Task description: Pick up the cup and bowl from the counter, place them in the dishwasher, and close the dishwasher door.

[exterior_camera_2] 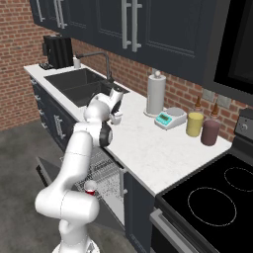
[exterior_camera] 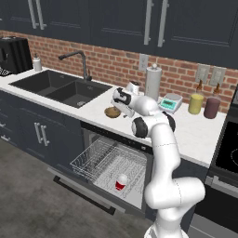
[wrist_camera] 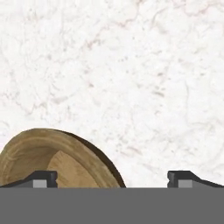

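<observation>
Claw [wrist_camera: 112, 177] spread wide above counter [wrist_camera: 131, 65]; bowl [wrist_camera: 52, 159] rim beneath left fingertip [wrist_camera: 41, 178]

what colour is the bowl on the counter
Light wood-tan with a darker brown outside; the bowl shows best in the hand view.

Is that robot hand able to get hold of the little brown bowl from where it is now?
Probably yes. The gripper hangs open just above the bowl on the counter, with nothing between them. The bowl sits off-centre under one fingertip, so a small sideways shift seems needed first.
</observation>
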Motion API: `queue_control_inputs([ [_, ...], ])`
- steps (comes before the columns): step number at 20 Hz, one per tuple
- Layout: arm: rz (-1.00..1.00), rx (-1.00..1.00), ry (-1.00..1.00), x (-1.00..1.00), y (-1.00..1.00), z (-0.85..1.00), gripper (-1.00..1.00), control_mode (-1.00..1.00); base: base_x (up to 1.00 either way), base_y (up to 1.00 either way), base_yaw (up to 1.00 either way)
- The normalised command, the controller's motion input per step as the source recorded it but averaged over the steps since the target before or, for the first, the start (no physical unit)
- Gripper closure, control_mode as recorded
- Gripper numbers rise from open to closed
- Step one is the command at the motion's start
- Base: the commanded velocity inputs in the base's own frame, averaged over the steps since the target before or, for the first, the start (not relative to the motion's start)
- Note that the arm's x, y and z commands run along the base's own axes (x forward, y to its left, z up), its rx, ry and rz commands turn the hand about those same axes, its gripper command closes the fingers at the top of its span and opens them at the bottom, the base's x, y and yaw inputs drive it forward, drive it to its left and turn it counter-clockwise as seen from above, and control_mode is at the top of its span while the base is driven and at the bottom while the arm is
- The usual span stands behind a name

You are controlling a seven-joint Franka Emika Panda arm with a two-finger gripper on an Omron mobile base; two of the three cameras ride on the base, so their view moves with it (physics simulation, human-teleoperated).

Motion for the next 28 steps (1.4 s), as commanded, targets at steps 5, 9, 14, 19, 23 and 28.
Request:
queue_control_inputs([
  [5, 0.00, 0.00, 0.13, 0.13, 0.11, 0.00, -1.00, -1.00, 0.00, 0.00, 0.00],
  [9, 0.00, 0.00, 0.12, 0.00, 0.17, -0.08, -1.00, -1.00, 0.00, 0.00, 0.00],
  [14, 0.00, 0.00, 0.16, 0.00, 0.25, -0.16, 1.00, -1.00, 0.00, 0.00, 0.00],
  [19, 0.00, 0.00, 0.10, 0.00, 0.07, -0.01, 1.00, -1.00, 0.00, 0.00, 0.00],
  [23, 0.00, 0.00, 0.04, -0.21, 0.00, 0.01, 1.00, -1.00, 0.00, 0.00, 0.00],
  [28, 0.00, -0.07, 0.00, -0.87, 0.00, 0.16, 1.00, -1.00, 0.00, 0.00, 0.00],
])
